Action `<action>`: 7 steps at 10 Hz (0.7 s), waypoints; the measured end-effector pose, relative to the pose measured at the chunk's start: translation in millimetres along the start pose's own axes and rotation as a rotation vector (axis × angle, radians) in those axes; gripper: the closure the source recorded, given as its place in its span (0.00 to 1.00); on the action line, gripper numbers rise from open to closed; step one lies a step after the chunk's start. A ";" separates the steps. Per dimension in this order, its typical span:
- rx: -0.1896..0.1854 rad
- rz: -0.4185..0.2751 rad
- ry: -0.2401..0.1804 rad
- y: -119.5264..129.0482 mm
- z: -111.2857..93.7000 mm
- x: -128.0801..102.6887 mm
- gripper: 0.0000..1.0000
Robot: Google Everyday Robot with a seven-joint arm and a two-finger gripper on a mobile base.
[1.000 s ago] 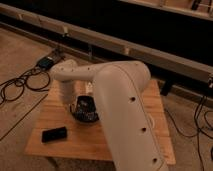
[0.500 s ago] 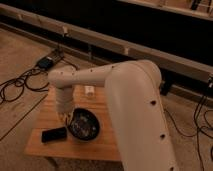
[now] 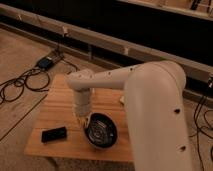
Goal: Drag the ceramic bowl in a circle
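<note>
Camera view: claw (image 3: 84,121) closed on bowl (image 3: 103,133)

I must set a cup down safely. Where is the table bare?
The far-left part of the table is bare, bordered by its back edge, the arm and the flat black object. The front is crowded: the ceramic bowl with the gripper at its left rim. The arm hides the right side.

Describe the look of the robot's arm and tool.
The arm is off-white, smooth and thick, built of rounded tubular segments with a few small dark dots on its shell; no loose cables show on it. The tool is a short, narrower pale end below the cylindrical wrist, at the ceramic bowl's rim.
</note>
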 end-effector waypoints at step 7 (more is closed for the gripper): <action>0.104 -0.069 -0.161 -14.7 -21.5 -97.2 1.00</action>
